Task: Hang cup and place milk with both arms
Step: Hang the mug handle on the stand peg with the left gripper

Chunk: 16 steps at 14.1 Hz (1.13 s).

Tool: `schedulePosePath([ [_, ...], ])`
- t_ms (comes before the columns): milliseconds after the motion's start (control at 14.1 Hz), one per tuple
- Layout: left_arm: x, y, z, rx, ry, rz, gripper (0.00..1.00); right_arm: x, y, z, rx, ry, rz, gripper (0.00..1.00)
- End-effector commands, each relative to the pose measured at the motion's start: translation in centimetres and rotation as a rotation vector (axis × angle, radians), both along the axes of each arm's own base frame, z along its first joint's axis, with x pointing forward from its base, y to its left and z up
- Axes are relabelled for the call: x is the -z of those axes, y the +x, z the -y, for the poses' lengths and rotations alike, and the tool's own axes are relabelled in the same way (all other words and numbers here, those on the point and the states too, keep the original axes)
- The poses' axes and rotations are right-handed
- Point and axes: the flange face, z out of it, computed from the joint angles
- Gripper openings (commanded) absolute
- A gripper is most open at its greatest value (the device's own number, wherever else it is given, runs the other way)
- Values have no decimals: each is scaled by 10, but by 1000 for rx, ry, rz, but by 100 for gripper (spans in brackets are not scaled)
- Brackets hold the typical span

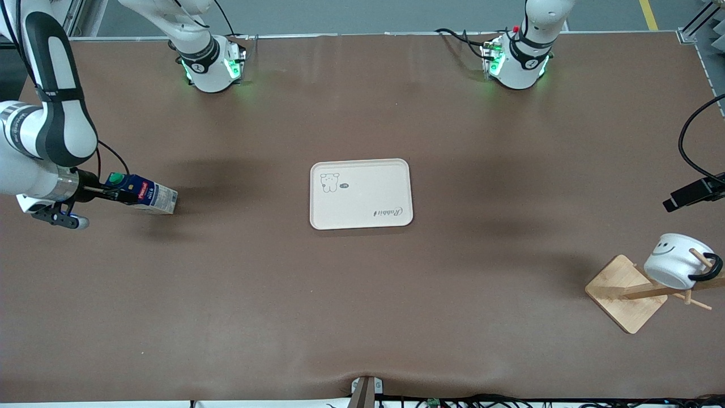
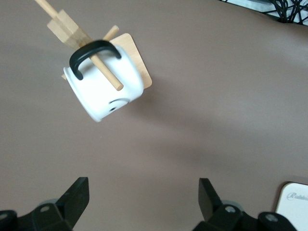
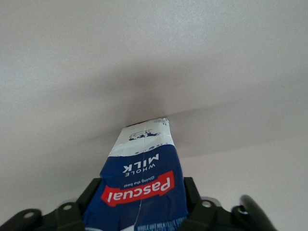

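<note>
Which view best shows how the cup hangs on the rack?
The left wrist view: the cup is at its upper left, a rack peg passing through its handle. The front view shows the cup small, at the left arm's end of the table. The right wrist view shows only the milk.

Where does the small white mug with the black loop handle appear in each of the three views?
Front view: the small white mug hangs on a peg of the wooden rack at the left arm's end of the table.
Left wrist view: the mug is on the same peg, above the open left hand.
Right wrist view: not in it.
Shared landmark: the wooden rack.
</note>
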Motion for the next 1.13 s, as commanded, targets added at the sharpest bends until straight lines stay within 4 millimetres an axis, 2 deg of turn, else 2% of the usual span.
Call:
schedulePosePath([
  [0,-22,-13,12,6,71,0,100,8,-8,2,4,-10,-8,100],
  [283,-39,-25,36,28,94,-15,100,3,-3,3,5,-10,-2,100],
  [425,-61,-34,50,36,115,20,100,-12,2,6,8,6,-32,100],
  [495,-67,-38,69,43,123,26,100,-26,9,6,8,16,-45,100],
  [566,-66,-40,75,53,126,10,100,-41,17,5,1,15,-33,100],
  [637,-64,-41,70,40,116,-5,100,-50,21,2,-7,15,-28,100],
  [708,-67,-44,79,46,96,-4,100,-61,26,4,-5,11,-14,100],
  [778,-70,-48,77,36,83,-2,100,-72,28,6,-2,18,-21,100],
  [920,-71,-51,88,52,84,-11,100,-100,34,4,0,39,-84,100],
  [1061,-71,-55,92,55,91,-30,100,-130,48,-10,-32,40,-81,100],
])
